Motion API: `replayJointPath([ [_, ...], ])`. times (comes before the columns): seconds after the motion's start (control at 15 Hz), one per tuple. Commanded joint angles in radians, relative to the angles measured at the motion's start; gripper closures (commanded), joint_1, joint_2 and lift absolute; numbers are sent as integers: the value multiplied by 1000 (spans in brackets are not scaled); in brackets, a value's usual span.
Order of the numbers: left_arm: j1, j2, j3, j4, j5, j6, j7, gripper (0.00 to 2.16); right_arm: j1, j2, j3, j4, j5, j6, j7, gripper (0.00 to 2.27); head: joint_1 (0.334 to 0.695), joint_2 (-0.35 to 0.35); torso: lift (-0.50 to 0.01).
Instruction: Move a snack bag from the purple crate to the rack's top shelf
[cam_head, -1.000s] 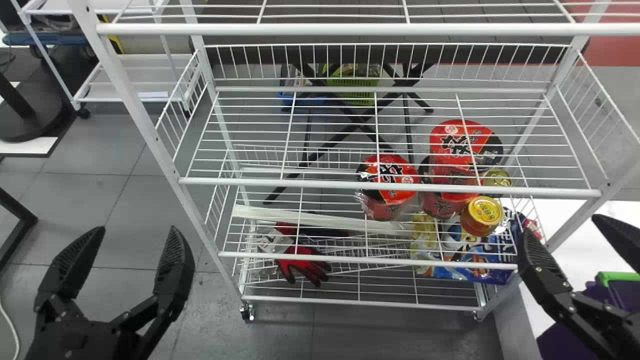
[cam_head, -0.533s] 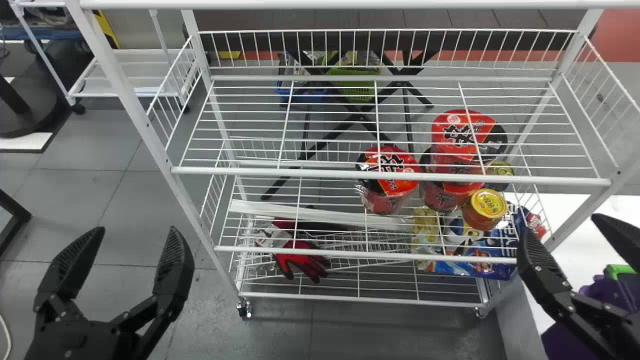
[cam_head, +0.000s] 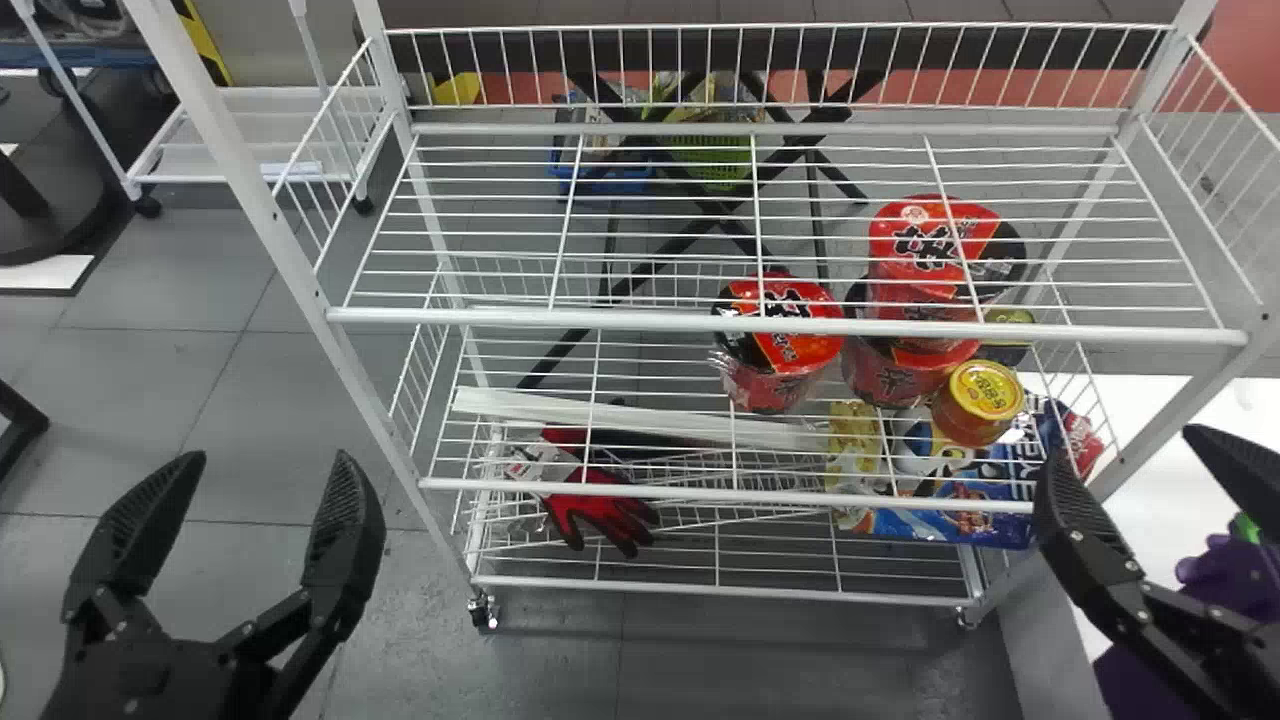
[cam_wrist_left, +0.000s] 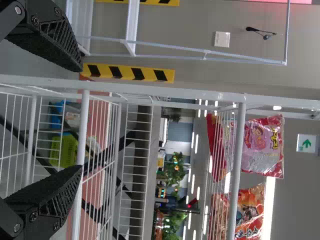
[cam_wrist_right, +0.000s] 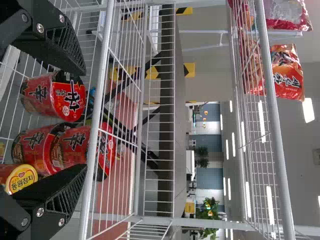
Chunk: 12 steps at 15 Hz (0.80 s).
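glossy plastic wraps red round cups (cam_head: 792, 350) right of centre; white wire rack (cam_head: 600, 320), smooth metal; red-and-black glove (cam_head: 605, 512), lower centre, matt cloth.

The white wire rack (cam_head: 238, 150) stands on casters. Two snack bags, one pink (cam_wrist_left: 262, 145), one orange (cam_wrist_left: 251, 210), stand side by side on its top shelf (cam_wrist_left: 240, 165). On the lower-middle shelf (cam_head: 700, 494), toward the right edge, are a single red noodle cup (cam_head: 790, 350), two stacked noodle cups (cam_head: 930, 250) and a yellow-lidded tin (cam_head: 985, 390) by the front right corner. The bottom shelf (cam_head: 700, 588) bears a red-and-black work glove (cam_head: 600, 512) left, a blue packet (cam_head: 960, 527) right
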Motion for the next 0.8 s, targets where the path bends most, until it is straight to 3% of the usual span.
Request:
replayJointPath([
  [0.0,0,-3,0,1,0,-5,1,134,-1,0,-2,0,0,3,0,184,695,43,-441],
  [0.6,0,-3,0,13,0,-5,1,137,-1,4,-21,-9,-23,34,2,174,695,36,-453],
  [0.73,-5,-3,0,21,0,-5,1,137,5,4,-40,-47,-15,114,-43,178,695,33,-453],
])
